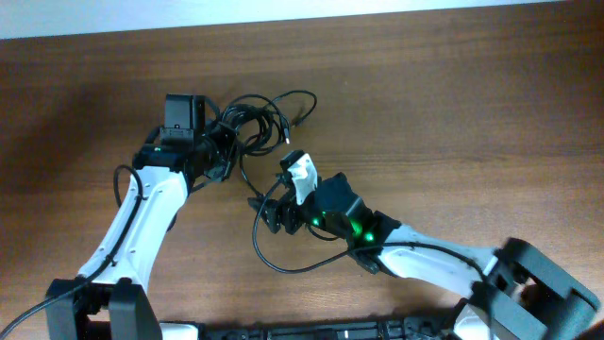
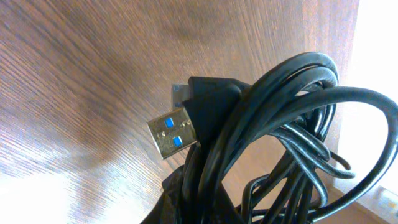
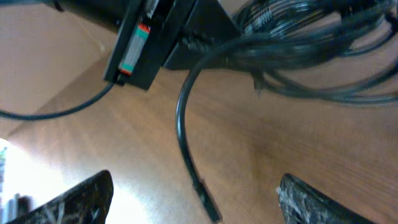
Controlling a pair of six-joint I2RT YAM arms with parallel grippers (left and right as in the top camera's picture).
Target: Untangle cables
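The cables (image 1: 253, 121) are a knotted black bundle at the table's middle left, with loose loops trailing out. My left gripper (image 1: 225, 148) is shut on the bundle's left side. In the left wrist view the cables (image 2: 292, 106) fill the frame between the fingers (image 2: 211, 208), with a USB plug (image 2: 174, 134) with blue inserts sticking out. My right gripper (image 1: 272, 194) is open just below the bundle. In the right wrist view its fingers (image 3: 196, 202) straddle one loose cable end (image 3: 182, 124) without touching it. The bundle (image 3: 311, 37) lies beyond.
The right gripper's own camera cable runs in a long loop (image 1: 269, 257) from the gripper back along the right arm. The left arm's gripper body (image 3: 155, 37) shows at the top of the right wrist view. The wooden table (image 1: 472, 113) extends to the right.
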